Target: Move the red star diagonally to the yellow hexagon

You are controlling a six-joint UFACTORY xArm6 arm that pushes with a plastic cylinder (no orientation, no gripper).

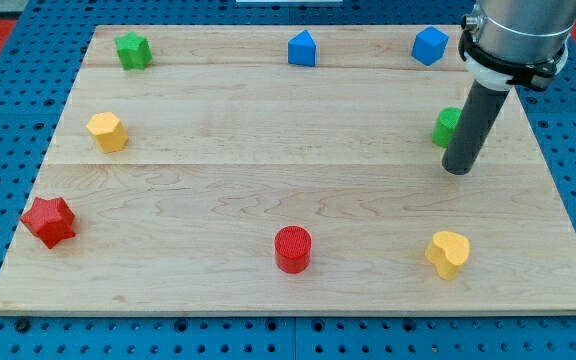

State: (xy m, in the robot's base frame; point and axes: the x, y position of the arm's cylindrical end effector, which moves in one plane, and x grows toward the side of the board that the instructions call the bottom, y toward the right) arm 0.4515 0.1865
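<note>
Pale wood makes up the surface (298, 130), which lies on a blue pegboard (8, 120). My tip (458, 168) rests near the right edge, just beside a green cylinder (445, 126) that the rod partly hides. No fingers exist on this arm, only the rod.

Red star (49, 221) sits near the left edge toward the bottom-left corner, well apart from my tip. Yellow hexagon (107, 131) lies above it, also near the left edge.

Along the top edge stand a green star (133, 50), a blue block (302, 48) and a blue hexagon-like block (430, 45). Near the bottom edge are a red cylinder (293, 249) and a yellow heart (448, 253).
</note>
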